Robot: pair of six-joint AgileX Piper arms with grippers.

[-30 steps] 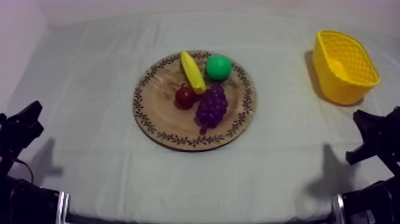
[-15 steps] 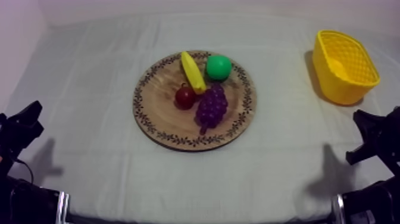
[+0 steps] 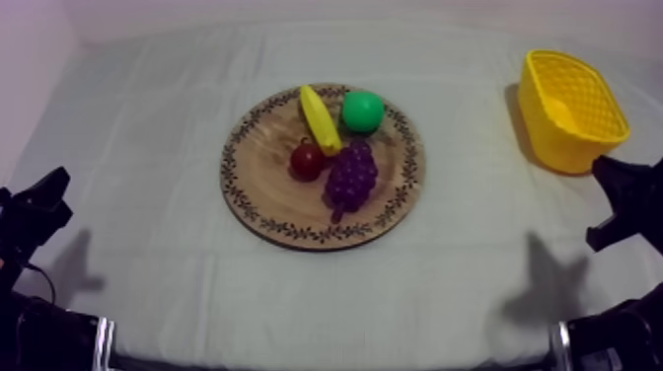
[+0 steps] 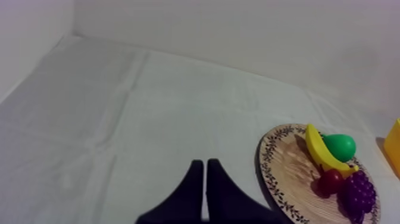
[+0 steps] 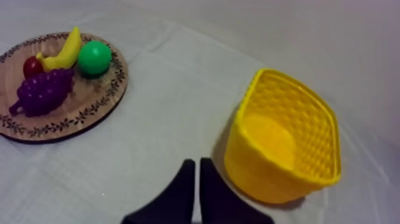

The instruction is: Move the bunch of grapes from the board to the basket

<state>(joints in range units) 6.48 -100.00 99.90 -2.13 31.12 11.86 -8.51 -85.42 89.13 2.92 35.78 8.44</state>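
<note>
**Top view.** A round wooden board with a patterned rim lies mid-table on the grey-white cloth. The purple bunch of grapes rests on the board, toward 4 o'clock from its centre. A small red fruit sits just beside the grapes at their 9 o'clock. A yellow banana lies at 12 o'clock and a green pear at 1 o'clock. The yellow lattice-walled basket stands well apart, at the board's 2 o'clock.

**Wrist views.** The left gripper has its fingers pressed together as a narrow wedge, holding nothing, over bare cloth. The right gripper is likewise closed on nothing, just beside the basket.

**Change.** Since half a second earlier, the right gripper has risen a little. The fruit, board and left gripper are unchanged.
</note>
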